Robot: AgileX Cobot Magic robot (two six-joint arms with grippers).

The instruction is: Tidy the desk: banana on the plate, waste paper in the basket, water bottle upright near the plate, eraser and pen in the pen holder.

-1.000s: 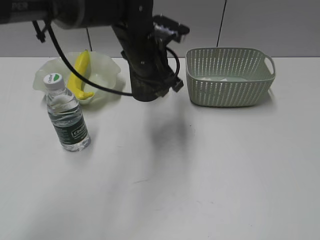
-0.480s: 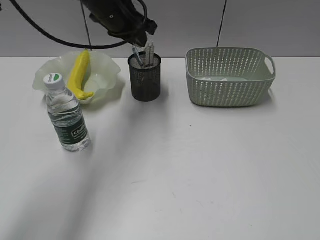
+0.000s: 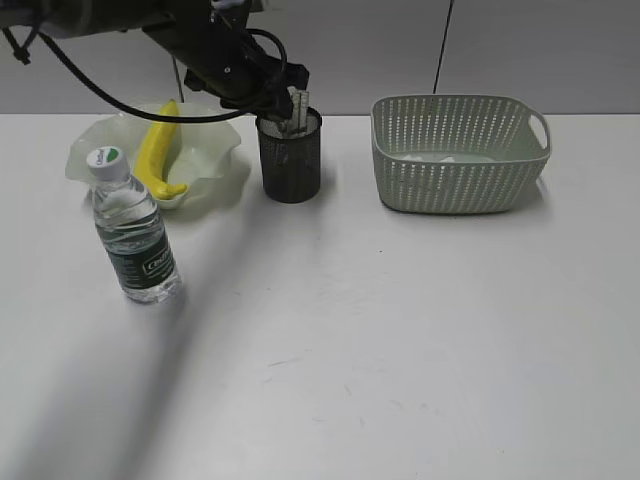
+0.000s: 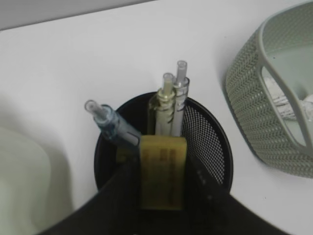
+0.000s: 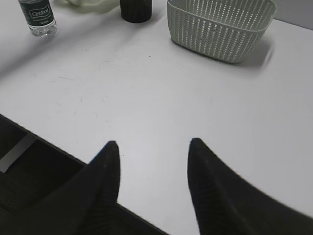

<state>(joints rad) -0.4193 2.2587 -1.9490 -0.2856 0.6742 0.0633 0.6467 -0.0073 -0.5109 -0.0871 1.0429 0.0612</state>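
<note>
On the desk [image 3: 400, 330], the pen holder [image 3: 290, 160] stands between the plate [image 3: 215, 140], which holds the banana [image 3: 158, 145], at left and the basket [image 3: 458, 155] at right, with the water bottle [image 3: 133, 232] before the plate

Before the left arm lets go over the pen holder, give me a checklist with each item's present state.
1. Eraser held between the left gripper's fingers: ok.
2. Eraser over the pen holder's opening, not the rim: ok.
3. Pens already in the holder: ok.
4. Banana on the plate: ok.
5. Water bottle upright near the plate: ok.
6. Waste paper inside the basket: cannot tell.
</note>
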